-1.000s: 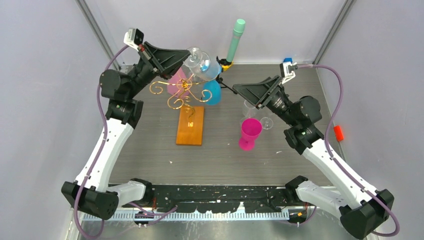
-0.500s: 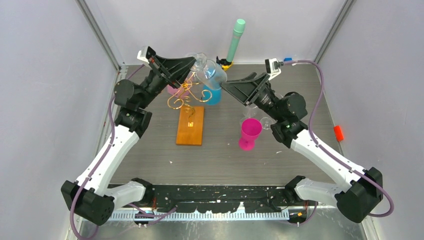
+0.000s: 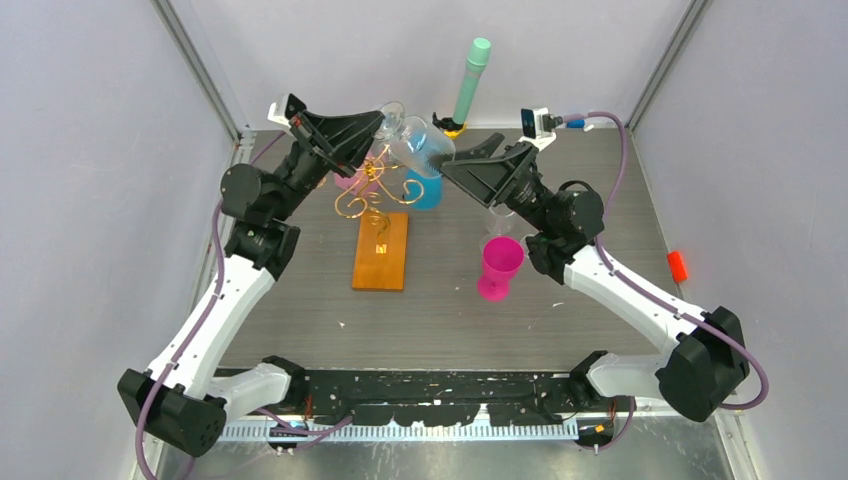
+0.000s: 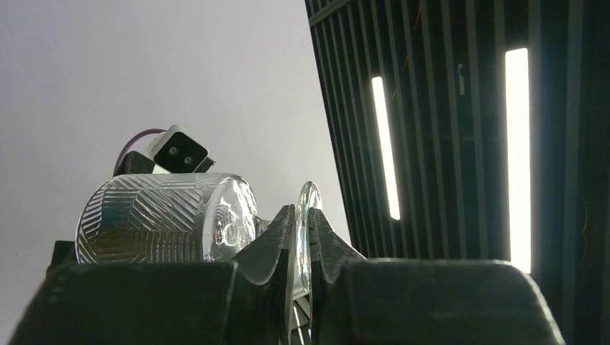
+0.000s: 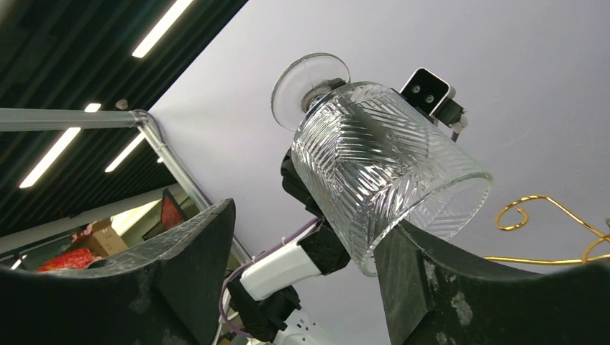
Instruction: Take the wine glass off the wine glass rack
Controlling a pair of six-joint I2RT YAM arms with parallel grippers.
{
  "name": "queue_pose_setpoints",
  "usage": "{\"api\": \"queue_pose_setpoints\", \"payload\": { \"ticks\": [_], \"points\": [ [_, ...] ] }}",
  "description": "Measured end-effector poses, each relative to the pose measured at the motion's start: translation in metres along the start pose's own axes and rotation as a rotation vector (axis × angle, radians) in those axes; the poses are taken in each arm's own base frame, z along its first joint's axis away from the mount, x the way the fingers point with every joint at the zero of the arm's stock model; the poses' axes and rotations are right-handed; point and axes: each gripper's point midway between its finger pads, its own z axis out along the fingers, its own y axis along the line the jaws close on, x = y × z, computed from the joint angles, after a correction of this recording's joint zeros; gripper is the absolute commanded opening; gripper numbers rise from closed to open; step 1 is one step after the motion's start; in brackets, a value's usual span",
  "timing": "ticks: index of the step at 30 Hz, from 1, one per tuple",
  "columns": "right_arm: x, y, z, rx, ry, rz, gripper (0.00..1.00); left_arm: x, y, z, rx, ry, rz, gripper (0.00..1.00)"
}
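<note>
A clear ribbed wine glass (image 3: pixel 415 142) is held in the air above the gold wire rack (image 3: pixel 365 192), which stands on an orange-brown wooden base (image 3: pixel 381 252). My left gripper (image 3: pixel 380 121) is shut on the glass's round foot (image 4: pixel 307 215), with the bowl (image 4: pixel 155 226) lying sideways beside it. My right gripper (image 3: pixel 450 160) is open, its fingers (image 5: pixel 421 287) just below the bowl's rim (image 5: pixel 424 215). A pink glass (image 3: pixel 352 160) and a blue glass (image 3: pixel 425 185) still hang on the rack.
A magenta cup (image 3: pixel 499 266) stands upright right of the base, with a clear glass (image 3: pixel 500 215) behind it. A black tripod with a mint-green cylinder (image 3: pixel 470 80) stands at the back. A small red object (image 3: pixel 677 265) lies at the right edge.
My left gripper kept holding the clear glass above the rack. My right arm swung left and up until its open fingers reached the bowl's rim.
</note>
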Motion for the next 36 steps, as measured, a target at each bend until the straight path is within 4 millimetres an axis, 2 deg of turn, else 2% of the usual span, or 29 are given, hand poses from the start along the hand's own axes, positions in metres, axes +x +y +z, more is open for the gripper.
{"api": "queue_pose_setpoints", "payload": {
  "ticks": [6,10,12,14,15,17,20,22,23,27,31,33,36],
  "points": [
    [0.003,0.021,0.007,-0.089,0.012,0.016,0.52,0.005,-0.014,-0.004,0.037,0.005,-0.022,0.00],
    [0.006,0.031,0.013,-0.132,0.021,0.027,0.34,0.009,-0.023,-0.006,0.062,0.015,-0.031,0.00],
    [0.005,0.034,0.016,-0.148,0.021,0.028,0.23,0.011,-0.026,-0.007,0.070,0.018,-0.035,0.00],
    [0.006,0.035,0.017,-0.152,0.021,0.031,0.04,0.012,-0.027,-0.008,0.074,0.023,-0.037,0.05],
    [0.006,0.035,0.018,-0.156,0.021,0.032,0.02,0.012,-0.028,-0.008,0.078,0.023,-0.035,0.07],
    [0.004,0.042,0.020,-0.179,0.014,0.024,0.01,0.012,-0.027,-0.008,0.079,0.024,-0.035,0.22],
    [0.003,0.045,0.021,-0.180,0.015,0.016,0.00,0.015,-0.032,-0.008,0.099,0.030,0.008,0.64],
    [0.006,0.045,0.022,-0.161,0.028,0.009,0.00,0.016,-0.035,-0.008,0.108,0.031,0.048,0.83],
    [0.006,0.043,0.022,-0.143,0.033,0.001,0.00,0.018,-0.038,-0.008,0.116,0.033,0.068,0.88],
    [0.005,0.041,0.021,-0.076,0.046,-0.066,0.00,0.023,-0.048,-0.011,0.144,0.039,0.146,0.96],
    [-0.002,0.050,0.018,-0.011,0.041,-0.161,0.00,0.029,-0.049,-0.015,0.149,0.047,0.223,0.98],
    [-0.010,0.056,0.015,0.043,0.032,-0.222,0.00,0.030,-0.047,-0.018,0.144,0.045,0.259,0.97],
    [-0.034,0.058,0.007,0.198,-0.020,-0.331,0.00,0.032,-0.042,-0.023,0.127,0.040,0.328,0.98]
  ]
}}
